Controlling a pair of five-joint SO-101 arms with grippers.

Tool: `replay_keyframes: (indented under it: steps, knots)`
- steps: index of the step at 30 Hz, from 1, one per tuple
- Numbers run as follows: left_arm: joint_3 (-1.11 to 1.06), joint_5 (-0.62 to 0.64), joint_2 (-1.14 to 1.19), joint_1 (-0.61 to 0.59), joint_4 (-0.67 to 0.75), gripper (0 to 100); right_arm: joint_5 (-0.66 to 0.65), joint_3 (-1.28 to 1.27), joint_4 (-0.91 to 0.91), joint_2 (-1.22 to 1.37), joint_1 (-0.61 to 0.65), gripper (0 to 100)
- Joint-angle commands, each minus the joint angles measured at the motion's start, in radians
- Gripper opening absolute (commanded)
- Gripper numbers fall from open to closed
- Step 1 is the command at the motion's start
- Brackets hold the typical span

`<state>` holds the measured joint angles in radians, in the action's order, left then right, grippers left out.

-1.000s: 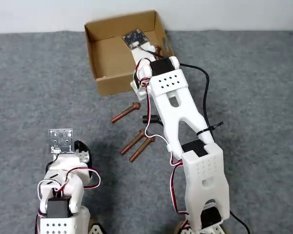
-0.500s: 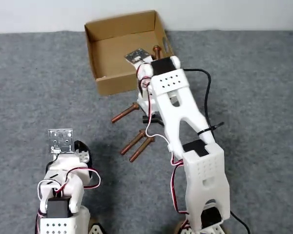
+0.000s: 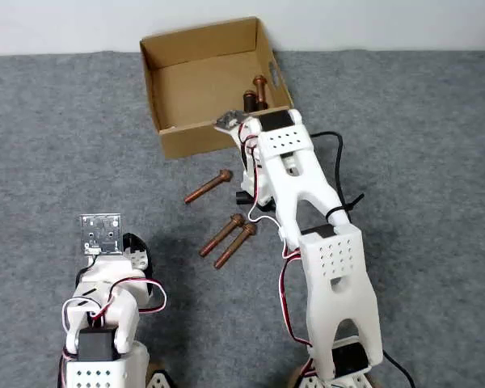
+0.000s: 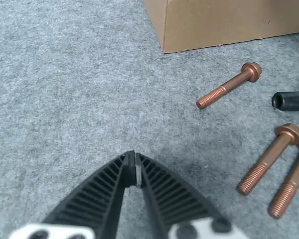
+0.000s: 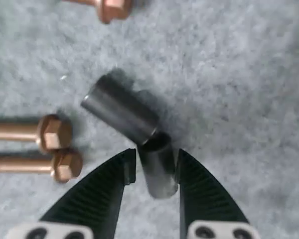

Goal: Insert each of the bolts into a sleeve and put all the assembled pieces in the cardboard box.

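My right gripper [image 5: 154, 160] is open and low over the grey mat, its fingers either side of a black sleeve [image 5: 158, 169]. A second black sleeve [image 5: 120, 110] lies against that one's far end. Two copper bolts [image 5: 27, 132] [image 5: 37, 164] lie side by side close by, and a third bolt's head [image 5: 112, 7] is farther off. From above, these three loose bolts [image 3: 208, 186] [image 3: 221, 234] [image 3: 235, 245] lie left of the right arm. Assembled pieces [image 3: 255, 90] stand in the cardboard box [image 3: 186, 137]. My left gripper [image 4: 134, 167] is shut and empty, near the front left.
The cardboard box's front wall [image 4: 229, 25] is beyond the loose bolts, with its open side up. The right arm [image 3: 295, 186] stretches from the front edge to just short of the box. Bare grey mat spreads out to the left and right.
The right arm has drawn back from over the box and come down onto the sleeves on the mat. The left arm has not moved.
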<state>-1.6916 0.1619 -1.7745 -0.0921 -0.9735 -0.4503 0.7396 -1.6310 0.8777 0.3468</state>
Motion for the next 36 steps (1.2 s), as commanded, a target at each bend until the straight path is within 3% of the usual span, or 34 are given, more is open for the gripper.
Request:
replay_keyframes:
  steps: [1,5,9,24,36]
  knots:
    - [0.005,-0.002,0.008,-0.006,0.0,0,-0.009,0.043,0.019,0.022,-0.013,13.0]
    - [0.005,-0.002,0.008,-0.006,0.0,0,-0.006,0.043,0.015,0.064,-0.021,11.7]
    - [0.005,-0.002,0.008,-0.006,0.002,0,0.005,0.044,0.01,0.053,-0.024,0.8]
    - [0.005,0.0,0.008,-0.005,0.002,0,0.364,0.017,-0.166,-0.303,-0.028,0.8]
    - [0.005,0.003,0.008,0.002,0.002,1,0.611,-0.474,-0.162,-0.894,-0.038,0.8]
